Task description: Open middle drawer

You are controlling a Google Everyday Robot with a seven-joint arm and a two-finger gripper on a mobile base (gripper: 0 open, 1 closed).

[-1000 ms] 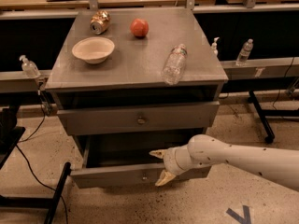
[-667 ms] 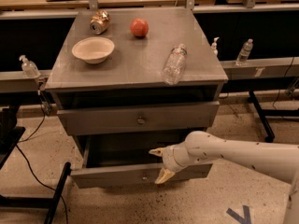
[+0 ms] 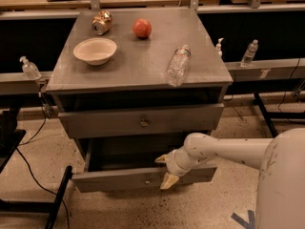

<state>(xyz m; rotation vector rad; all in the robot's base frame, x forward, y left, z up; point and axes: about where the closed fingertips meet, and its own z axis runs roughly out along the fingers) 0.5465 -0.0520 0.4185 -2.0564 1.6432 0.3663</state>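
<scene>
The middle drawer (image 3: 119, 179) is a grey metal drawer with a small round knob (image 3: 147, 181). It stands pulled out below the cabinet's upper drawer, and its dark inside shows. My gripper (image 3: 165, 170) is at the right half of its front. The two pale fingers are spread. One fingertip (image 3: 161, 159) is at the front's top edge and the other (image 3: 167, 182) hangs over the front face. Nothing is held between them.
The taller, wider drawer (image 3: 105, 122) above is also partly out. On the cabinet top (image 3: 138, 61) lie a white bowl (image 3: 95, 50), a can (image 3: 101, 23), a red apple (image 3: 142, 28) and a plastic bottle (image 3: 177, 65). A black stand (image 3: 57, 199) and cables are on the floor to the left.
The gripper and the pulled-out drawer hold about the same place. My arm's rear part now looms larger at the right edge.
</scene>
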